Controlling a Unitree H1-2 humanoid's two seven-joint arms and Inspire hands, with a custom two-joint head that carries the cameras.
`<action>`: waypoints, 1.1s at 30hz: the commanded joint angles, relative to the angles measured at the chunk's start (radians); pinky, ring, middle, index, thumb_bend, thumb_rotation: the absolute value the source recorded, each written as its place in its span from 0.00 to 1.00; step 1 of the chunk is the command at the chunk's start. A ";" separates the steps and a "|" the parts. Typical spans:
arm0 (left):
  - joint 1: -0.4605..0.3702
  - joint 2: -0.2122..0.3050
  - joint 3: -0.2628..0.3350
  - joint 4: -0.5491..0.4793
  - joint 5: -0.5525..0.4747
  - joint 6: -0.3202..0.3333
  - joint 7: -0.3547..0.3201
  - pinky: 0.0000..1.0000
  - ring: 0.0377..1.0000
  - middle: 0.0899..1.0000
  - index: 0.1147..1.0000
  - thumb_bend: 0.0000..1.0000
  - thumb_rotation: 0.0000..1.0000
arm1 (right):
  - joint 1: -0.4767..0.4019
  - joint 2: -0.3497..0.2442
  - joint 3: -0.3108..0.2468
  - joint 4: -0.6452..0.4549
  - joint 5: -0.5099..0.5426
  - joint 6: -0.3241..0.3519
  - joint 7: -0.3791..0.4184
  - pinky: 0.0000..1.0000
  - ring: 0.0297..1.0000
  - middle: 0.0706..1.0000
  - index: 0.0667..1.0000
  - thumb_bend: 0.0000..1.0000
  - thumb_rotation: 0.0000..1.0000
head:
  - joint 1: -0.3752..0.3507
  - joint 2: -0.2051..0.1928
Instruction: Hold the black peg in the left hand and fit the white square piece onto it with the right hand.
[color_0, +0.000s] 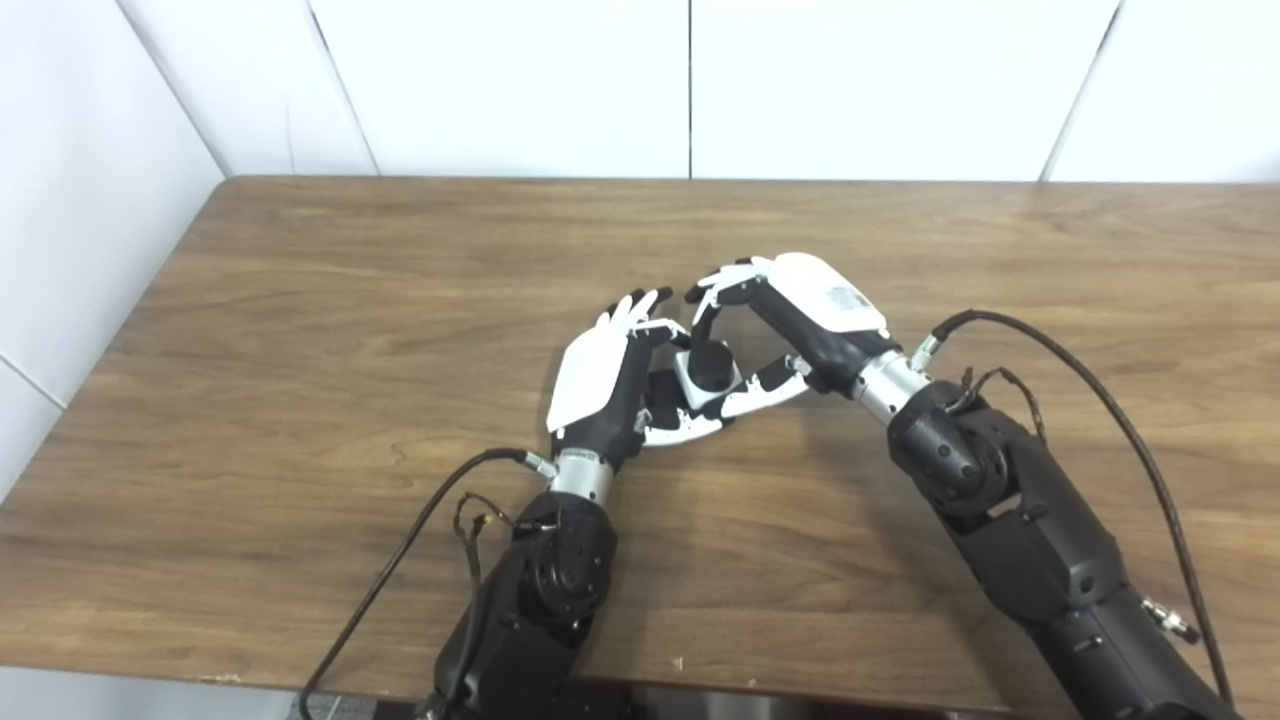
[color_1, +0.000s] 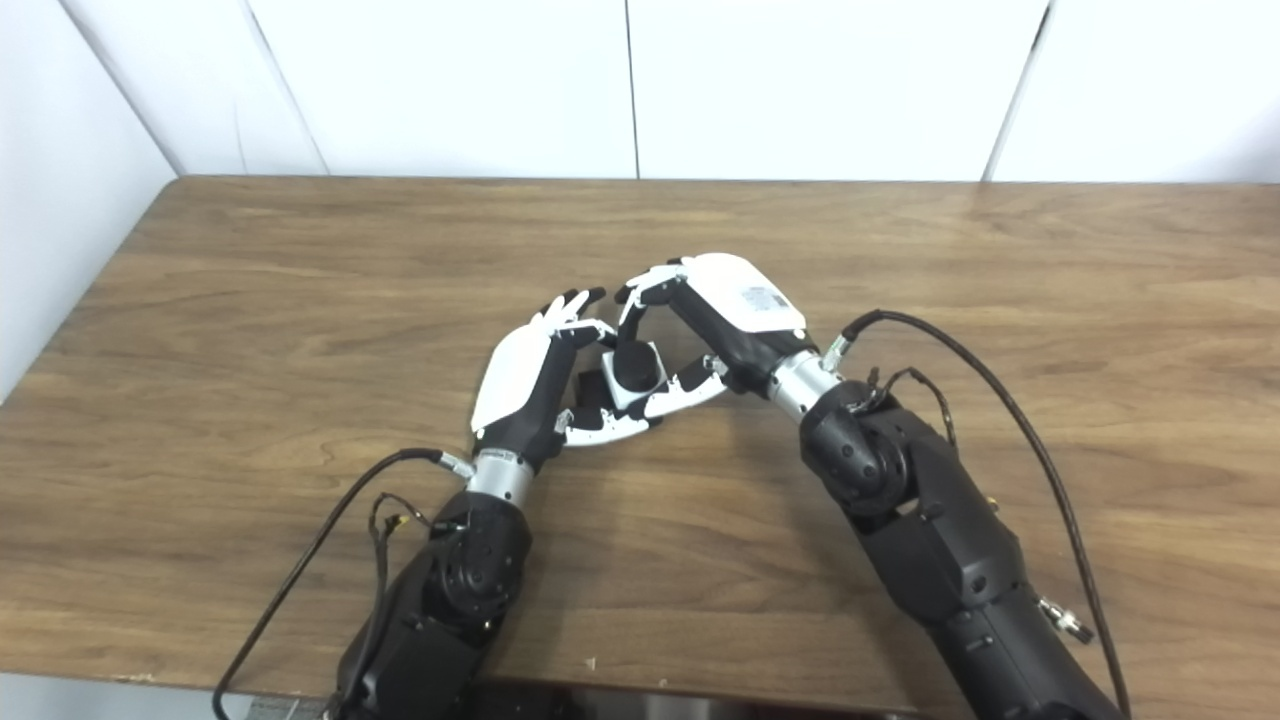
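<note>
My two hands meet over the middle of the wooden table. The black peg is a short round stub on a dark base, and my left hand is open around it, fingers above and thumb below. The white square piece sits around the peg, whose rounded top pokes through its middle. My right hand is curled around the white piece, with fingers arched over the far side and thumb pressed against the near side. The peg's lower part is hidden beneath the white piece.
Bare wood lies all around the hands. A white wall runs along the far edge and another along the left edge. Black cables loop from both wrists over the table near the forearms.
</note>
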 joint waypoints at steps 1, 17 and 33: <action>0.025 -0.004 -0.018 0.020 0.015 0.017 -0.016 1.00 0.99 0.94 0.42 0.51 0.09 | -0.004 -0.008 0.009 -0.014 -0.003 0.002 0.022 0.94 0.86 0.77 0.45 0.51 0.14 | 0.001 0.001; 0.021 -0.005 -0.009 0.011 0.007 0.023 -0.015 1.00 0.99 0.94 0.42 0.52 0.09 | 0.001 -0.014 0.010 0.010 -0.006 -0.012 0.002 0.89 0.84 0.76 0.45 0.51 0.14 | 0.007 0.017; 0.027 -0.008 -0.010 0.007 0.008 0.030 -0.018 1.00 0.99 0.94 0.42 0.52 0.09 | 0.013 -0.023 0.013 0.011 0.013 -0.003 0.015 0.88 0.84 0.77 0.45 0.52 0.15 | 0.007 -0.013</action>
